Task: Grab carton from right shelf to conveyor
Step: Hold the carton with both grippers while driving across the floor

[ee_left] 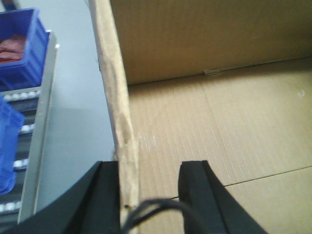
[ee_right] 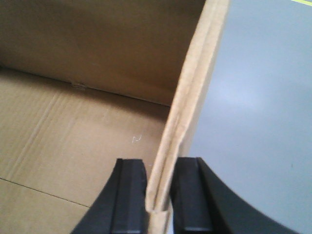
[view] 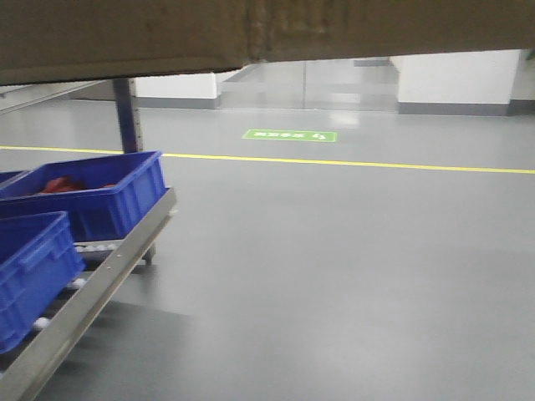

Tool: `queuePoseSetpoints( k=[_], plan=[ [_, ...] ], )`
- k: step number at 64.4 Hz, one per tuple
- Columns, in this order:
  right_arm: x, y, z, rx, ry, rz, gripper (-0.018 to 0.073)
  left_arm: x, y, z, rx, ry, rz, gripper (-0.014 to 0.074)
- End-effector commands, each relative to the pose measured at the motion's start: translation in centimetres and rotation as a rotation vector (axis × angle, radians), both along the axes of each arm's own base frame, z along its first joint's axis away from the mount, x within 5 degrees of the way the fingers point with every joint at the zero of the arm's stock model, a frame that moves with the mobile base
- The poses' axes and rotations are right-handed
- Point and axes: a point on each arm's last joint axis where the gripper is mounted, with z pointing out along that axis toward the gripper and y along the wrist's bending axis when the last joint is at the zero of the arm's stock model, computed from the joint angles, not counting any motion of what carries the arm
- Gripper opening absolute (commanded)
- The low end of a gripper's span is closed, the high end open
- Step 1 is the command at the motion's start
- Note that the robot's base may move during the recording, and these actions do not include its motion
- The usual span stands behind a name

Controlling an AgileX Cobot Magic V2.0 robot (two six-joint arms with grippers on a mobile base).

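Carton [view: 251, 29]: you carry it raised, up and right of the conveyor [view: 109, 267], likely to clear its edge.
Right fingers [ee_right: 130, 195]: narrow, pinching the right wall.
Left fingers [ee_left: 195, 195]: wider, straddling the left wall, inner one apart; probably steadying only.

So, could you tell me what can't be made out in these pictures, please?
Front view: the carton blocks the top, hiding everything behind it.
Front view: green floor sign, text too small to read.
Front view: blue crates cut off by the left edge.
Left wrist view: left gripper's hold on the carton wall unclear; the bottom edge crops it.
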Motion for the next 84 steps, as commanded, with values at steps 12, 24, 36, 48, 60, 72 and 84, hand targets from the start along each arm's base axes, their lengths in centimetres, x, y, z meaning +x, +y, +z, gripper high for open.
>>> queuePoseSetpoints(
  k=[12,24,36,48,60,72,84],
  plan=[
    [-0.17,0.82,0.72,0.071,-0.055,0.058,-0.0064,-0.78,-1.17,1.18,-0.098,-0.063,-0.099,-0.0017],
    [-0.17,0.82,0.72,0.071,-0.055,0.058,-0.0064,-0.78,-1.17,1.18,-0.098,-0.063,-0.099,-0.0017],
    [-0.17,0.82,0.72,0.071,-0.055,0.058,-0.0064,-0.78,-1.17,1.18,-0.098,-0.063,-0.099,-0.0017],
    [-0.17,0.82,0.72,0.071,-0.055,0.058,-0.0064,-0.78,-1.17,1.18,-0.098,-0.063,-0.099,-0.0017],
    [-0.17,0.82,0.72,0.071,-0.055,0.058,-0.0064,-0.78,-1.17,1.18,-0.098,-0.063,-0.099,-0.0017],
    [-0.17,0.82,0.72,0.071,-0.055,0.058,-0.0064,-0.78,-1.17,1.18,-0.098,-0.063,-0.099,-0.0017],
    [-0.17,0.82,0.72,0.071,-0.055,0.058,-0.0064,-0.78,-1.17,1.18,-0.098,-0.063,-0.099,-0.0017]
  ],
)
